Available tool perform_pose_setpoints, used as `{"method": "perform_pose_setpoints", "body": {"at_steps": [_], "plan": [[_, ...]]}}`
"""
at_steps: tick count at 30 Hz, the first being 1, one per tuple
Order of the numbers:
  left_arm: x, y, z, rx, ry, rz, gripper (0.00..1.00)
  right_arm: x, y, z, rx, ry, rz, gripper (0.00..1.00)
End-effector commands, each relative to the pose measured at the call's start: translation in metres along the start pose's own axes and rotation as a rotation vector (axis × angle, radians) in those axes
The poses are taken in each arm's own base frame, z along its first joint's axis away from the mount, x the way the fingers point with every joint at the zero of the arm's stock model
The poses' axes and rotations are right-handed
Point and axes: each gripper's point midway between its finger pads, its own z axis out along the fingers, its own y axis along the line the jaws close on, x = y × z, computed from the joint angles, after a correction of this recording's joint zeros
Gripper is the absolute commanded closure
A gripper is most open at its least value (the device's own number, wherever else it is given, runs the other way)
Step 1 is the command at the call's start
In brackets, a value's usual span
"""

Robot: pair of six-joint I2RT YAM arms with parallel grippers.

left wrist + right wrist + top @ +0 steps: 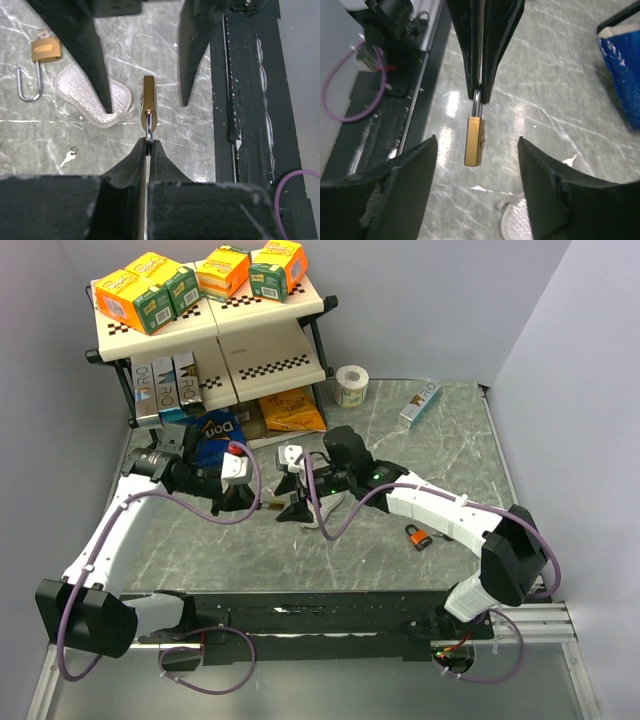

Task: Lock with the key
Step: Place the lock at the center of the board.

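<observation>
Left wrist view: left tool (149, 145) is clenching small brass padlock (149, 102) by its shackle; right tool (476, 150) is gaping astride it, best closing squarely on the flats.

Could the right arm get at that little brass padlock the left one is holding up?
Probably yes. The right gripper is open, with a finger on either side of the padlock, which the left gripper pinches by its shackle. Nothing shows between them.
</observation>
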Motion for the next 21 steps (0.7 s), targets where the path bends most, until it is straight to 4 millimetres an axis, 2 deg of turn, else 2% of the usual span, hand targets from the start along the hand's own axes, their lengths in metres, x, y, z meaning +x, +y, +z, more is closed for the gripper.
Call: {"method": "perform_pose_setpoints", "body": {"at_steps": [1, 3, 4, 6, 7, 8, 9, 10, 11, 12, 13, 14, 16, 17, 18, 19, 21], "plan": [[-0.026, 0.007, -0.001, -0.003, -0.071, 0.036, 0.99, -0.008, -0.003, -0.009, 0.055, 0.005, -0.104, 0.4], [-0.026, 0.008, -0.001, -0.008, -0.072, 0.03, 0.99, -0.009, -0.006, -0.009, 0.08, 0.004, -0.104, 0.49], [-0.026, 0.009, -0.001, -0.009, -0.071, 0.025, 0.99, -0.011, -0.008, -0.009, 0.09, -0.005, -0.104, 0.6], [-0.026, 0.012, 0.0, -0.017, -0.073, 0.016, 0.99, -0.014, -0.012, -0.01, 0.116, -0.012, -0.101, 0.73], [-0.027, 0.015, 0.0, -0.027, -0.075, 0.01, 0.97, -0.016, -0.013, -0.01, 0.121, -0.022, -0.097, 0.87], [-0.027, 0.016, 0.0, -0.035, -0.077, -0.035, 0.9, -0.019, -0.014, -0.009, 0.13, -0.031, -0.083, 0.95], [-0.028, 0.018, 0.0, -0.048, -0.08, -0.065, 0.76, -0.021, -0.017, -0.01, 0.145, -0.034, -0.076, 1.0], [-0.036, 0.031, -0.001, -0.093, -0.102, -0.046, 0.51, -0.019, -0.018, -0.012, 0.162, -0.032, -0.057, 1.0], [-0.037, 0.035, -0.003, -0.129, -0.108, -0.171, 0.44, -0.027, -0.024, -0.013, 0.192, -0.066, -0.044, 1.0], [-0.037, 0.037, -0.004, -0.159, -0.119, -0.218, 0.38, -0.03, -0.032, -0.018, 0.237, -0.075, -0.03, 1.0], [-0.045, 0.053, -0.01, -0.221, -0.157, -0.201, 0.04, -0.031, -0.034, -0.02, 0.263, -0.092, 0.02, 1.0], [-0.038, 0.054, -0.009, -0.259, -0.168, -0.365, 0.04, -0.035, -0.041, -0.023, 0.293, -0.115, 0.029, 1.0], [-0.052, 0.065, -0.021, -0.326, -0.246, -0.393, 0.04, -0.043, -0.055, -0.032, 0.377, -0.149, 0.092, 1.0], [-0.052, 0.065, -0.02, -0.338, -0.299, -0.562, 0.04, -0.046, -0.059, -0.035, 0.402, -0.164, 0.108, 1.0], [-0.06, 0.065, -0.024, -0.364, -0.348, -0.613, 0.04, -0.052, -0.063, -0.038, 0.424, -0.186, 0.117, 1.0], [-0.068, 0.065, -0.025, -0.363, -0.411, -0.764, 0.04, -0.058, -0.068, -0.04, 0.455, -0.207, 0.156, 1.0], [-0.077, 0.071, -0.029, -0.39, -0.503, -0.818, 0.04, -0.064, -0.073, -0.041, 0.474, -0.233, 0.181, 1.0]]}}
